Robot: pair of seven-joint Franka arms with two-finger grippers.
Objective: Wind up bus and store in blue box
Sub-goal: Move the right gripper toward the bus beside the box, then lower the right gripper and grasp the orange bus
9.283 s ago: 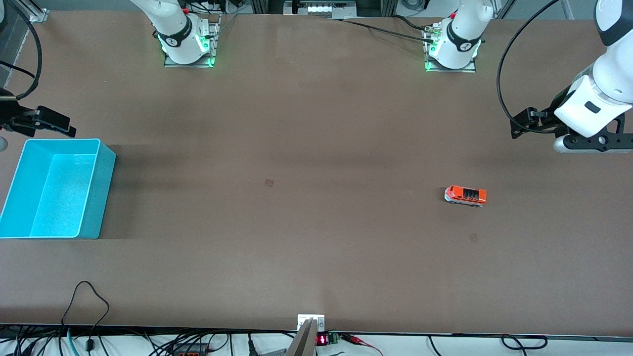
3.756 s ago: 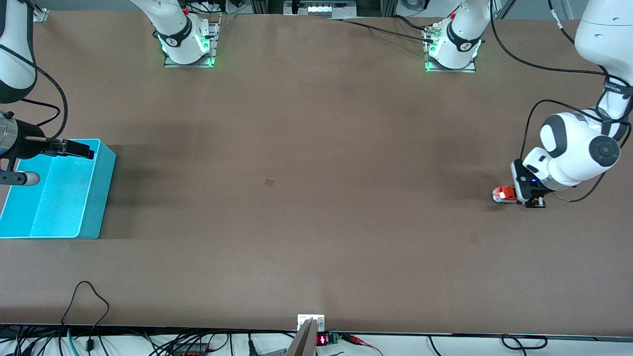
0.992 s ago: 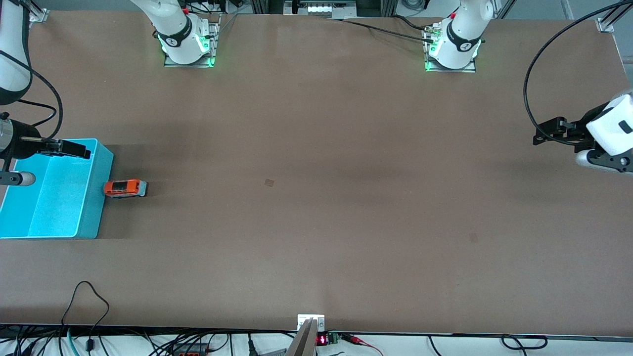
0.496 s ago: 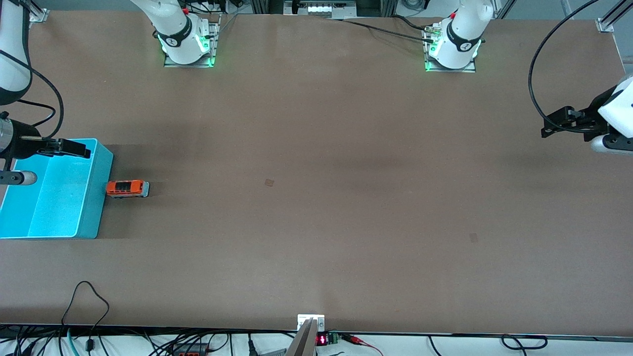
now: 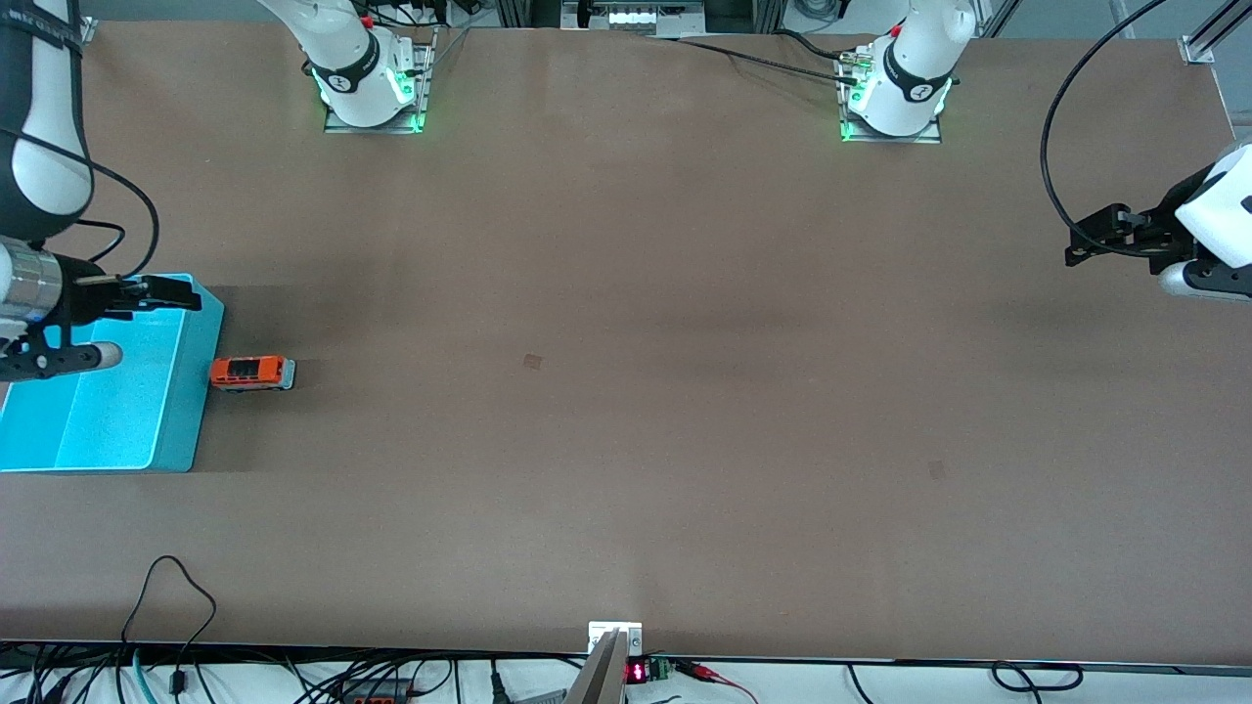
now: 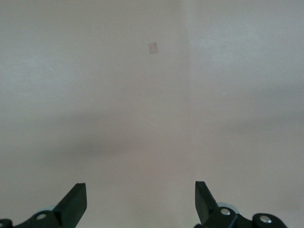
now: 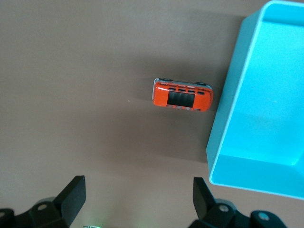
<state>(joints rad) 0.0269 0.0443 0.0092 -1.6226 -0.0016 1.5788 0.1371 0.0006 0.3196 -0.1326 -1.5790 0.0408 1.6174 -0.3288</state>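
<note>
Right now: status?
Right gripper open over blue box rim. Left gripper open, waiting. Bus on table beside box, not stored. Nothing between.

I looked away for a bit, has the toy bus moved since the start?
Yes. The orange toy bus has crossed the table from the left arm's end and now sits on the table beside the blue box, outside it.

Open table around the bus [image 5: 251,373], blue box [image 5: 186,391] just beside

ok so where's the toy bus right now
The bus sits on the table beside the blue box, just outside its wall, at the right arm's end of the table.
</note>
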